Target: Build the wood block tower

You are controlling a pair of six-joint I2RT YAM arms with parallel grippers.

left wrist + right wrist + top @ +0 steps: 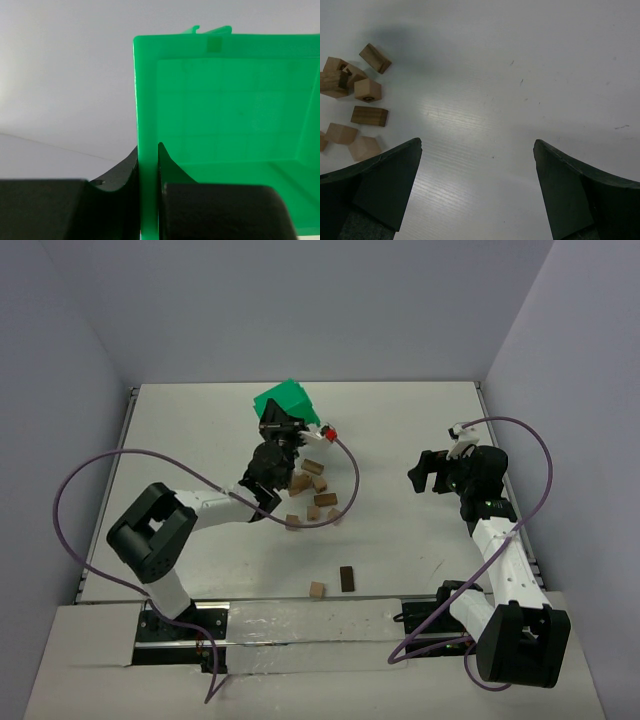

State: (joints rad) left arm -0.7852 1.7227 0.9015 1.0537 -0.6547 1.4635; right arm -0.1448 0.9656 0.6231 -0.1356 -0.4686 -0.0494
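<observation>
Several wood blocks (313,490) lie scattered flat on the white table (400,430), just right of my left arm. The right wrist view shows the same wood blocks (368,90) at its left edge. No tower is in view. My left gripper (283,430) is shut on the side wall of the green bin (285,403), which hangs tipped above the table at the back. In the left wrist view the green bin (225,100) fills the right half, its thin wall pinched in my left gripper (148,150). My right gripper (425,472) hovers wide open over bare table, and in its own view the right gripper (477,145) holds nothing.
A tan block (317,589) and a dark brown block (347,578) lie apart near the front edge. Purple cables (352,480) loop over the block pile and beside both arms. Grey walls enclose the table on three sides.
</observation>
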